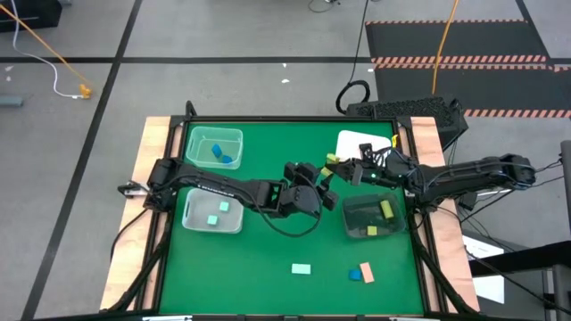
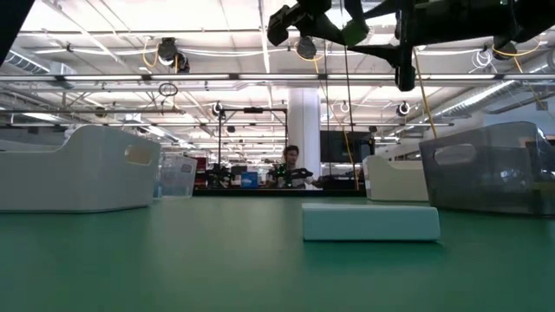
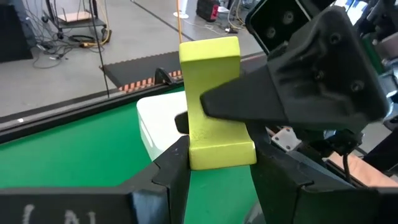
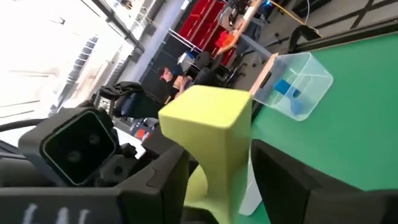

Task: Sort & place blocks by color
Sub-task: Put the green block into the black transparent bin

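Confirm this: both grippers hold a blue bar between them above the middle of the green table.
Wrong colour. The bar is yellow-green, not blue, as the left wrist view shows. The left gripper and right gripper do both hold it above the middle of the green table.

The table (image 1: pixel 268 259) carries four trays. One tray (image 1: pixel 214 147) sits at about ten o'clock with two blocks (image 1: pixel 223 155) in it; another tray (image 1: pixel 212 212) lies just below it at about eight, with two blocks (image 1: pixel 219 212) inside. A tray (image 1: pixel 364 143) sits at two o'clock, and a tray (image 1: pixel 370 217) at four holds two blocks (image 1: pixel 386 210). Three blocks (image 1: pixel 302 268) lie loose near six. A bar-shaped block (image 3: pixel 214 102) is above the centre between both grippers.
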